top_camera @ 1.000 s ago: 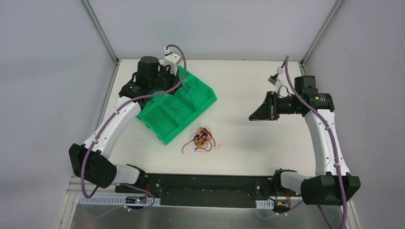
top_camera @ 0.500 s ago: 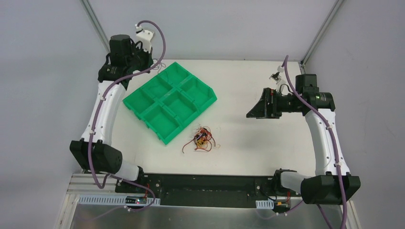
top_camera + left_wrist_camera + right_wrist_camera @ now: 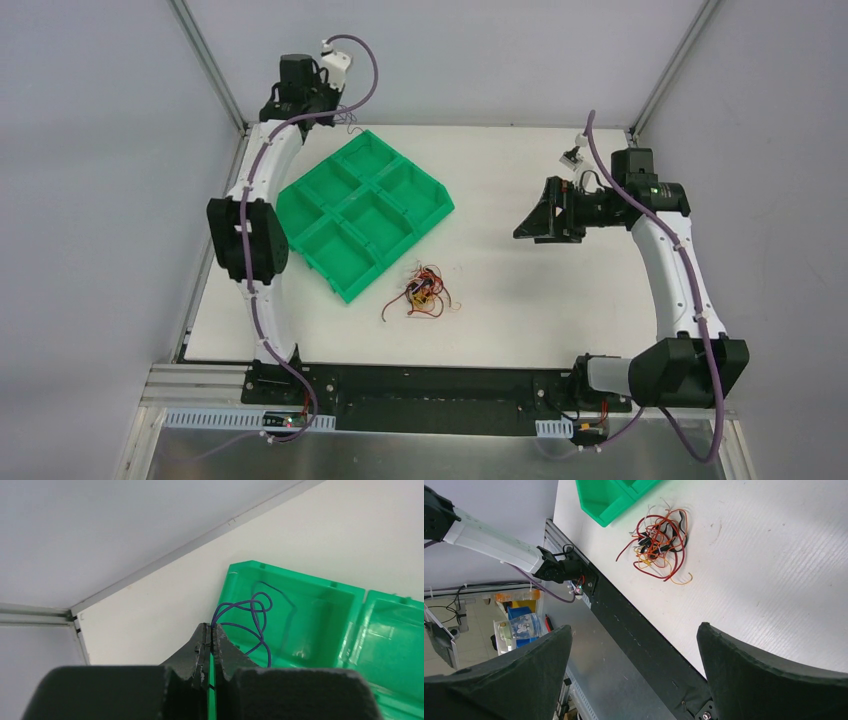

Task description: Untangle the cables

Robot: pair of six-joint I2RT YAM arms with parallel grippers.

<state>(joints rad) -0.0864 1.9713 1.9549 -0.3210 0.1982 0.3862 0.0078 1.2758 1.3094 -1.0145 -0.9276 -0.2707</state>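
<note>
The cables point(image 3: 422, 293) lie in a small tangle of red, orange, black and white wires on the white table, just in front of the green tray point(image 3: 331, 246). The right wrist view shows the cables point(image 3: 659, 537) ahead of my open right gripper point(image 3: 634, 626) and well apart from it. From above, the right gripper point(image 3: 526, 228) hovers right of the tangle with nothing in it. My left gripper point(image 3: 210, 628) is shut on a thin purple-blue wire point(image 3: 250, 607), which hangs in loops over the tray's point(image 3: 320, 587) corner compartment. From above, the left gripper point(image 3: 340, 115) is at the back left corner.
The green tray point(image 3: 601, 502) has several compartments and sits at an angle left of centre. Metal frame posts point(image 3: 210, 60) rise at both back corners. A black base plate point(image 3: 430, 390) runs along the near edge. The white table point(image 3: 520, 310) spreads to the right of the tangle.
My left arm has swung back from over the tray to the back left corner, still shut on the wire. The right gripper has opened wide and shifted slightly back.
</note>
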